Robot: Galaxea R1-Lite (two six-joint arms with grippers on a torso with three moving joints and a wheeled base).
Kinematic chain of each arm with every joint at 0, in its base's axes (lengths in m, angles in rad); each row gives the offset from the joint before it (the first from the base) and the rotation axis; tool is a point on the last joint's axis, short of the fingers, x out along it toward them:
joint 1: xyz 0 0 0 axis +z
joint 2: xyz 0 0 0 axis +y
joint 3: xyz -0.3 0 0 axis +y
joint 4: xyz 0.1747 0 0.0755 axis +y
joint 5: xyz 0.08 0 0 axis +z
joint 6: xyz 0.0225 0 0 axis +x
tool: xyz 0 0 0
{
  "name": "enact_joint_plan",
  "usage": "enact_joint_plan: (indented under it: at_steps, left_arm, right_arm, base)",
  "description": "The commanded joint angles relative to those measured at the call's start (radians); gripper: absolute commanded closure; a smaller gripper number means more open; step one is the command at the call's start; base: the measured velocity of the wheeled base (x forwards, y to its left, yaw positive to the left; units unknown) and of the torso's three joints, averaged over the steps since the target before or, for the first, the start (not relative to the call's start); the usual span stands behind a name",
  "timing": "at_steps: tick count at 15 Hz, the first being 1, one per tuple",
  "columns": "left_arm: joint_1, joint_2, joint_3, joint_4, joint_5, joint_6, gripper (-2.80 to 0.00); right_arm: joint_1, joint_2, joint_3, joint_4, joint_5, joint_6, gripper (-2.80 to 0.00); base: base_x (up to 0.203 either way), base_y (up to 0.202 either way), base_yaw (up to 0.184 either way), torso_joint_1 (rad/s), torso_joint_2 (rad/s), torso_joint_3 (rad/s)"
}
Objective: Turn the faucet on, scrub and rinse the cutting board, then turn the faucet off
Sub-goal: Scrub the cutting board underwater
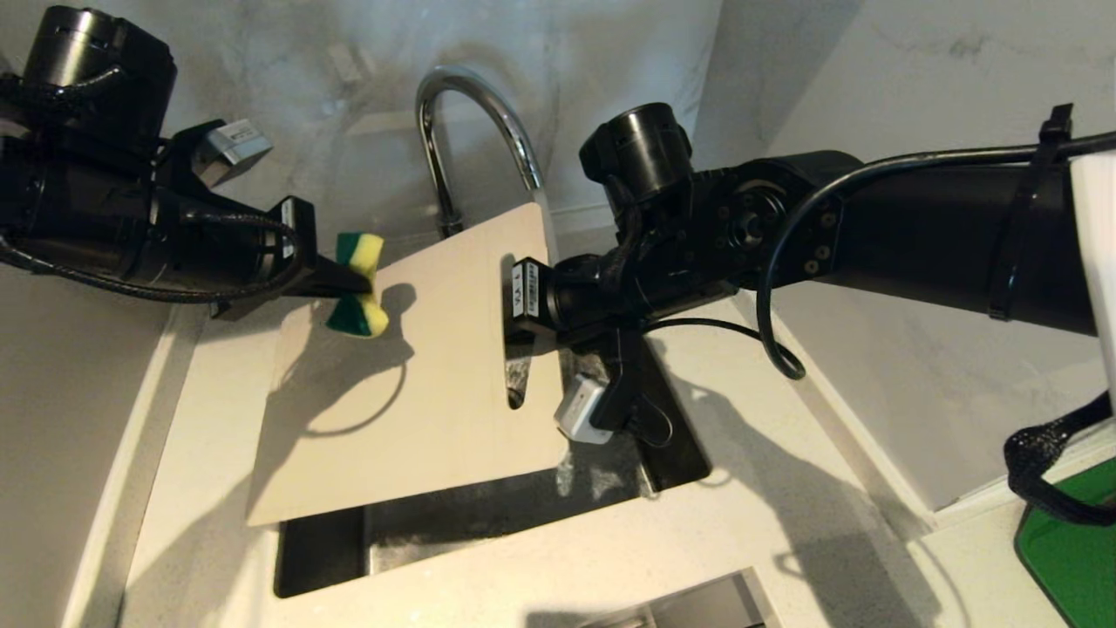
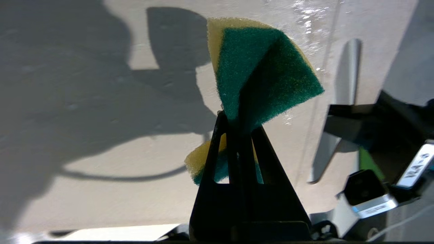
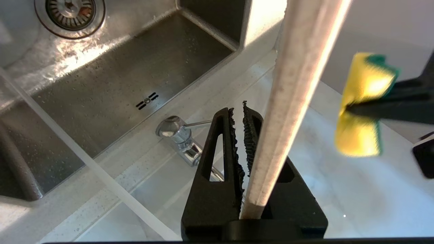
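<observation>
Right gripper (image 1: pixel 514 301) clamps the board (image 1: pixel 410 375) at its 3 o'clock slot edge, stiff, light, wet-slippery; left gripper (image 1: pixel 353 283), at 10 o'clock, pinches the soft sponge (image 1: pixel 359 283).

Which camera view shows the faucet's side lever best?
The right wrist view: the faucet's thin lever and chrome base stand in plain sight beside the sink. The head view shows only the arched spout behind the cutting board, its lever hidden. The left wrist view shows no faucet.
</observation>
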Motion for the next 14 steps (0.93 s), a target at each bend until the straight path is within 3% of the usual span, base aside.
enact_joint_plan:
  at_steps: [1, 8, 14]
  left_arm:
    - [-0.032, 0.038, -0.037, -0.002, -0.002, -0.038, 0.00]
    - [-0.069, 0.142, -0.196, 0.003, -0.005, -0.076, 0.00]
    - [-0.096, 0.153, -0.205, 0.005, -0.036, -0.101, 0.00]
  right_arm:
    - [0.003, -0.022, 0.017, 0.002, 0.003, -0.015, 0.00]
    - [0.015, -0.037, 0.029, 0.004, 0.003, -0.014, 0.00]
    - [0.015, -0.037, 0.027, 0.004, 0.002, -0.011, 0.00]
  base:
    - [0.000, 0.000, 0.000, 0.000, 0.00, 0.000]
    - [0.000, 0.000, 0.000, 0.000, 0.00, 0.000]
    - [0.000, 0.000, 0.000, 0.000, 0.00, 0.000]
